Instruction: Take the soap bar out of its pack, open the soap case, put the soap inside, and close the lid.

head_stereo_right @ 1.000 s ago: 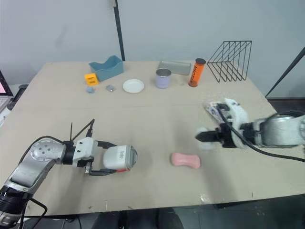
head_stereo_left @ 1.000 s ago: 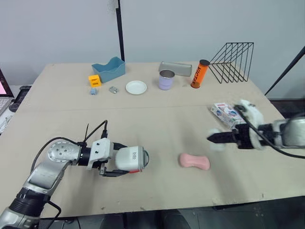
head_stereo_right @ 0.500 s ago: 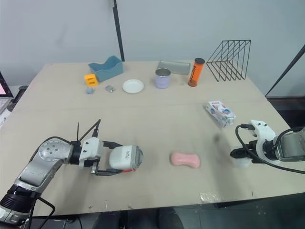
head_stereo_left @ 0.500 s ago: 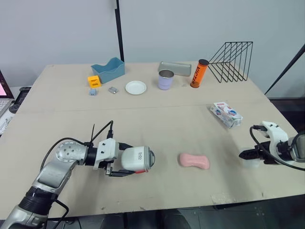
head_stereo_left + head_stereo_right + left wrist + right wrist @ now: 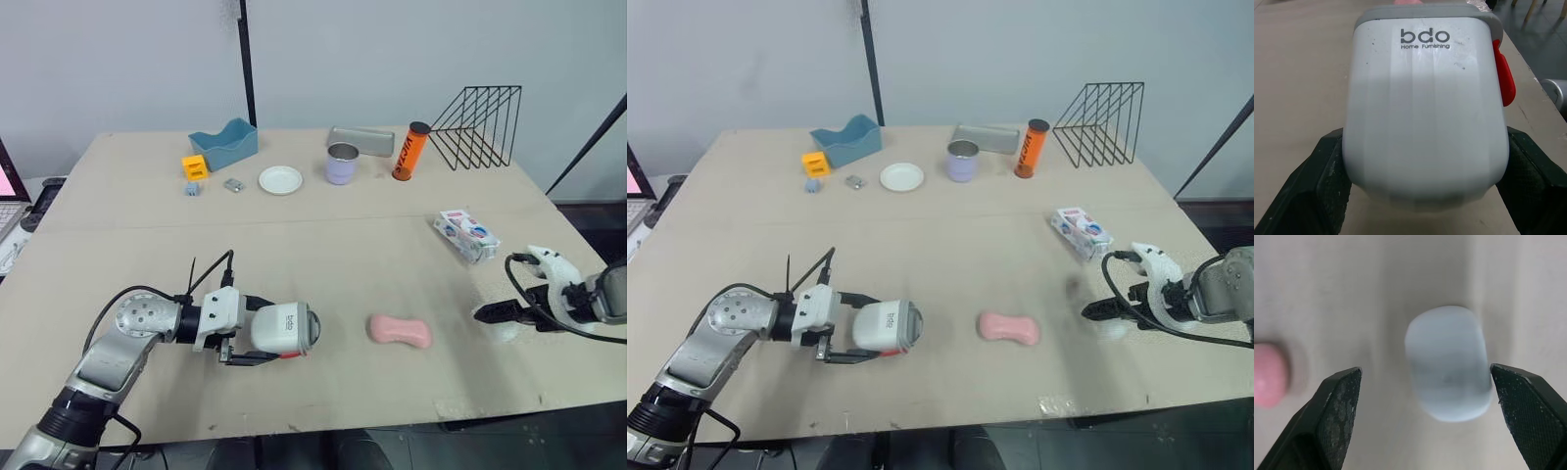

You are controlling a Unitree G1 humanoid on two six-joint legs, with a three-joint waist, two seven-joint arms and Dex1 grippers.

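Observation:
A white soap case (image 5: 282, 328) with a red latch (image 5: 1503, 73) lies on its side at the front left, and my left gripper (image 5: 250, 330) is shut on it. Its lid looks closed. The pink soap bar (image 5: 399, 331) lies bare on the table (image 5: 323, 245) in the middle front. Its printed pack (image 5: 466, 235) rests further back on the right. My right gripper (image 5: 487, 313) is low at the right edge, open. A pale rounded piece (image 5: 1447, 362) lies on the table between its fingers (image 5: 1337, 406) without touching them.
Along the back stand a blue tray (image 5: 224, 143), an orange block (image 5: 194, 165), a white plate (image 5: 280, 179), a lavender cup (image 5: 342, 164), a grey tray (image 5: 361, 140), an orange tube (image 5: 410, 151) and a black wire rack (image 5: 478, 127).
My right gripper swung right and toward the front edge with the pale piece, then came back slightly left. The left gripper slid the case a little to the right.

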